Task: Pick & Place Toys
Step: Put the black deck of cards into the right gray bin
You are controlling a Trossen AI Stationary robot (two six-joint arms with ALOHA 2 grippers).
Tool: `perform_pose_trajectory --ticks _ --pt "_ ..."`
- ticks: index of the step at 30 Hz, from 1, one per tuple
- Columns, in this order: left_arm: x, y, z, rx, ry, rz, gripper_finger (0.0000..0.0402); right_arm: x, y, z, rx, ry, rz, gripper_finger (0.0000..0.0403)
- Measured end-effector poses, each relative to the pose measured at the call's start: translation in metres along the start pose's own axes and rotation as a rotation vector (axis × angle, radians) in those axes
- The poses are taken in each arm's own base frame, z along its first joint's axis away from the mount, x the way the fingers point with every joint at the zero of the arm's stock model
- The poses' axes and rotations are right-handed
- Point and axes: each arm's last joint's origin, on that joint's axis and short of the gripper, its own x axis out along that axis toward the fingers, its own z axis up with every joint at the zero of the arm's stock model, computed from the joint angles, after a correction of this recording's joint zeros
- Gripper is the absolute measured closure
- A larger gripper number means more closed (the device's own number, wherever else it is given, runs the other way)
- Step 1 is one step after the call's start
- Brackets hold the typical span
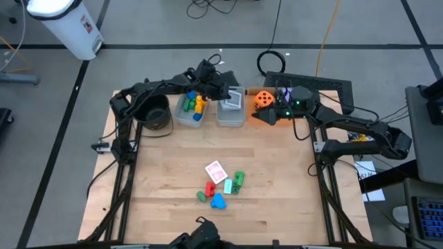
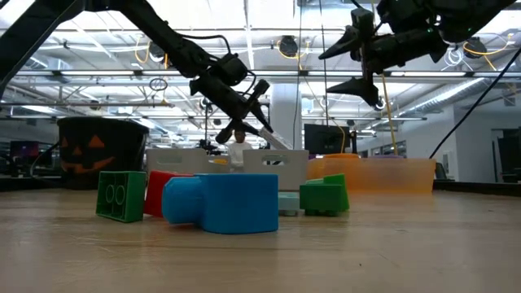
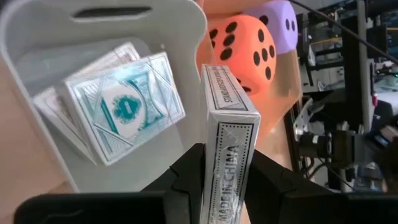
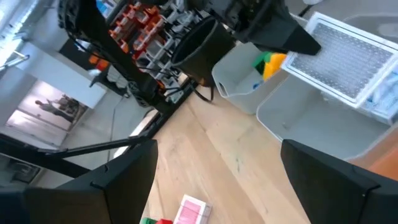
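Two dice (image 3: 249,50) beside left hand (image 3: 224,180) pinching a card box (image 3: 229,143); right hand (image 4: 217,180) spread.

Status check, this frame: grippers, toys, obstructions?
Left gripper shut on card deck above card bin. Right gripper open over orange tray. Blocks remain mid-table. Nothing obstructing.

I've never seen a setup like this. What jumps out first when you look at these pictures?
Most striking is the left gripper, pinching a boxed deck of cards on edge above a clear bin that already holds other decks, at the table's far side. Beside it sit an orange die and a purple die. Near the front edge lies a bright cluster of blocks.
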Motion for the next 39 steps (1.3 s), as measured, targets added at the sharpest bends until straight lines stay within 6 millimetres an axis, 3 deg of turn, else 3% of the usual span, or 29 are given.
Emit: perform_pose_trajectory --ticks 29,39 --pt "0.011 0.008 -0.001 -0.143 -0.037 0.060 0.0309 0.001 0.002 -0.001 0.001 0.000 0.013 0.0074" --pt "0.012 0.004 0.003 -0.108 -0.079 0.018 0.0309 0.001 0.002 -0.001 0.006 0.000 0.013 0.0074"
